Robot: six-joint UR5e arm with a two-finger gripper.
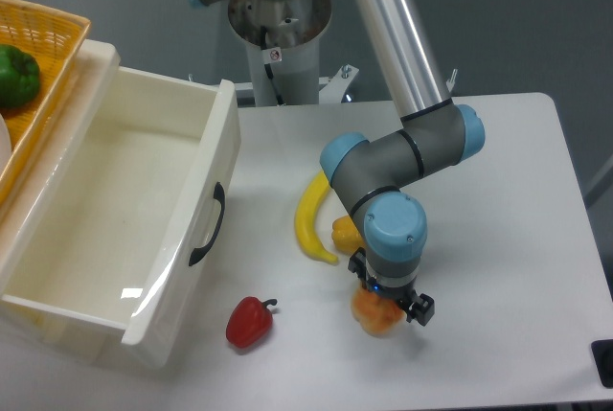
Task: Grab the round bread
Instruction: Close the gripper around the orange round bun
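The round bread (375, 318) is an orange-tan glossy bun on the table near the front, right of the red pepper. My gripper (387, 302) points down directly over it, and its body covers the bun's top. Black finger parts (420, 309) show at the bun's right side and upper left. The fingertips are hidden, so I cannot tell whether they grip the bun or whether it still rests on the table.
A yellow bell pepper (342, 231) peeks out behind the wrist, next to a banana (309, 219). A red bell pepper (249, 323) lies front left. An open white drawer (192, 210) fills the left. A yellow basket (57, 28) holds a green pepper (17, 76).
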